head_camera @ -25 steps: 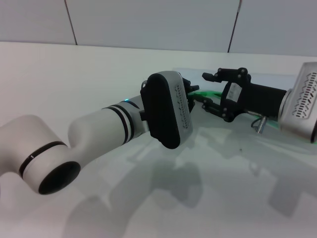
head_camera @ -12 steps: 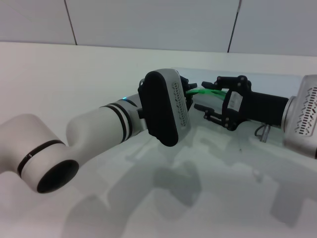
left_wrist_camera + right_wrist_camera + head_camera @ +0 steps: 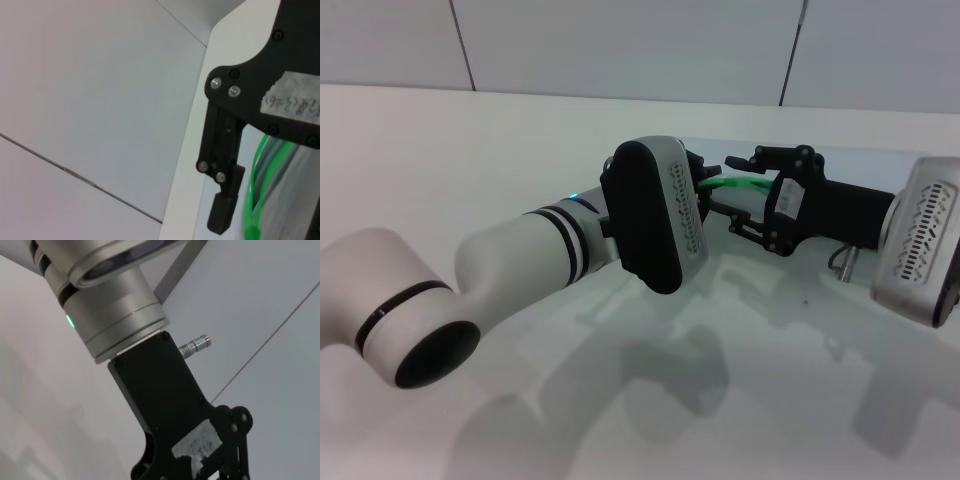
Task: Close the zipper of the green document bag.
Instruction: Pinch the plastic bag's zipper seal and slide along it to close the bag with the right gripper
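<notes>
Nearest the head camera, the white left arm is reaching forward across the white table, its black-and-silver wrist housing hiding most of the left gripper; that gripper's fingers are nearly closed, gripping the green zipper. Just beyond it, the black right gripper is coming in from the right with its two fingers spread apart, one finger above and one below the thin bright green plastic zipper, which is arching up between the two grippers. The left wrist view is showing the same green strip bowed beside a black finger. The large flat translucent grey-blue document bag is lying on the table under the two grippers.
</notes>
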Controlling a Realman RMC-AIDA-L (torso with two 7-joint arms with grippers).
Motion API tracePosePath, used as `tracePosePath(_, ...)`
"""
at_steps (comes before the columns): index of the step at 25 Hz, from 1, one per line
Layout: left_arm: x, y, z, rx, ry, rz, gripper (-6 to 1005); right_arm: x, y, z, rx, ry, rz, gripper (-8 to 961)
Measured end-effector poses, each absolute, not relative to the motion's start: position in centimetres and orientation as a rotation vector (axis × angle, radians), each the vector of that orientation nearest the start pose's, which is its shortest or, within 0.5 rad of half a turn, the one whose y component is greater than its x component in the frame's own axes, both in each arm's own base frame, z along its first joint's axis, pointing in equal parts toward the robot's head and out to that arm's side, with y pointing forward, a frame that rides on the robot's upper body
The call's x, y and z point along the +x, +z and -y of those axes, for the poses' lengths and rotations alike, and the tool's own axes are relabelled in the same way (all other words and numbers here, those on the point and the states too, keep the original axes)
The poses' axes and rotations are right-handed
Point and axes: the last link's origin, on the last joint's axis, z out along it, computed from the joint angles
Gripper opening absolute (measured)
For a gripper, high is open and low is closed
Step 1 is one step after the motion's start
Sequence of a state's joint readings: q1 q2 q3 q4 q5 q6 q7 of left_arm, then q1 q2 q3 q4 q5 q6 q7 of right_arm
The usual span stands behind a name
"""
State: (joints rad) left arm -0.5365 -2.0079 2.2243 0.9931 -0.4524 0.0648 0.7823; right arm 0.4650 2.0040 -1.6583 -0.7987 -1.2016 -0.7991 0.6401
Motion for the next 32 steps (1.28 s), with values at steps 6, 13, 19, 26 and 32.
tracePosePath(6,-15.49,-10.97,-37.30,-2.252,-0.006,-0.483,93,20.89,-5.48,-37.30,-2.458,0.294,0.424,496)
tracePosePath(13,-15.41,-11.12,-37.19,-2.257,-0.005,-0.492,98,20.83,-5.27,-37.51,-2.449,0.295,0.420,478)
tracePosePath(19,-15.36,-11.12,-37.21,-2.257,-0.005,-0.496,102,20.86,-5.21,-37.67,-2.447,0.292,0.415,456)
tracePosePath(26,-15.32,-11.17,-37.18,-2.258,-0.005,-0.499,106,20.98,-5.29,-37.80,-2.442,0.274,0.410,417)
tracePosePath(32,-15.30,-11.16,-37.20,-2.258,-0.005,-0.499,110,21.24,-5.47,-37.80,-2.447,0.264,0.399,392)
